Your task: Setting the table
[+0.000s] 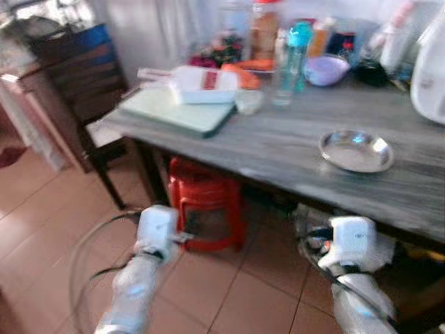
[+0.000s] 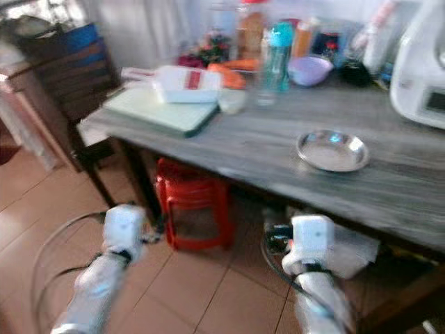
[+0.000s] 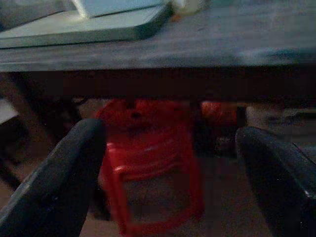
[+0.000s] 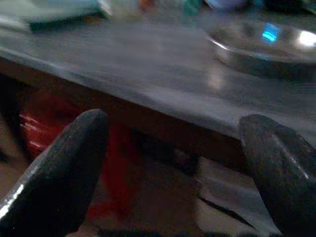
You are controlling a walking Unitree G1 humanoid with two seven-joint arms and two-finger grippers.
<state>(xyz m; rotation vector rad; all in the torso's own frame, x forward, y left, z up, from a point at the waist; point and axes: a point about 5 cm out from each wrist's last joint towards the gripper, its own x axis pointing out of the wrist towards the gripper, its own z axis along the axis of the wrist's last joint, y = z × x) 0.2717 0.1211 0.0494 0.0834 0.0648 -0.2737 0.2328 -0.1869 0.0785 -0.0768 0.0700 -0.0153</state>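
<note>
Silver arms (image 1: 132, 292), white boxy wrist housings (image 1: 157, 226), black cables (image 1: 104, 271), rounded black fingers (image 3: 54, 187).

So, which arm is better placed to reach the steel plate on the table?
Right, probably. The steel plate lies on the table's right part, just beyond the open right claw. The open left claw faces the red stool.

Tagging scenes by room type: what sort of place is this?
Likely a home dining or kitchen area: a grey table holds a steel plate, bottles and jars, with a red plastic stool beneath on a tiled floor.
</note>
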